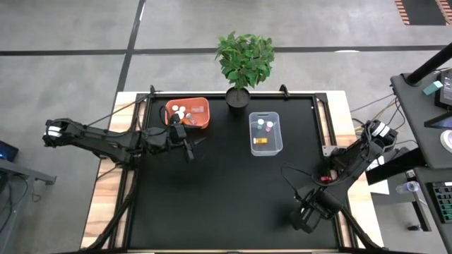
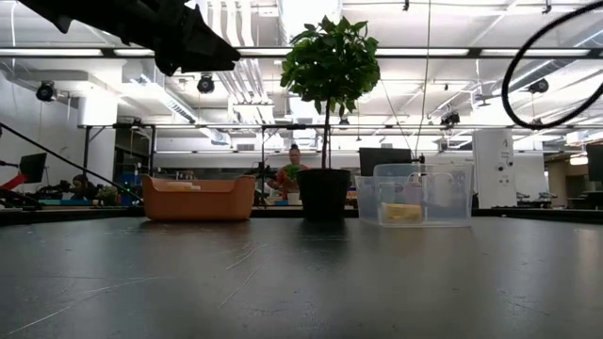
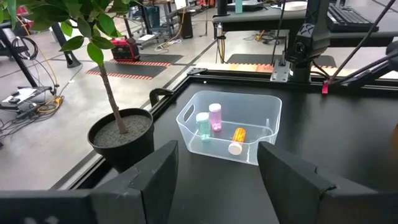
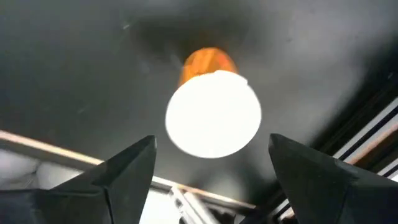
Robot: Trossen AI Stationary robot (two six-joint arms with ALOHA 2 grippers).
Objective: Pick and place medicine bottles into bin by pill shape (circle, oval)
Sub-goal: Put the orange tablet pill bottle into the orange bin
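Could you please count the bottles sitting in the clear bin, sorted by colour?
Green bottle: 1
Pink bottle: 1
Amber bottle: 1
Total in the clear bin: 3

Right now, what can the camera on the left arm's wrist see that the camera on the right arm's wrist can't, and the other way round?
Only the left wrist view shows the clear bin with three bottles inside: a teal one, a pink one and an amber one lying on its side. It also shows the potted plant beside the bin.

Only the right wrist view shows a white-capped amber bottle close up, between the open right gripper fingers.

Both show the black table and their own gripper's spread fingers; the left gripper is empty.
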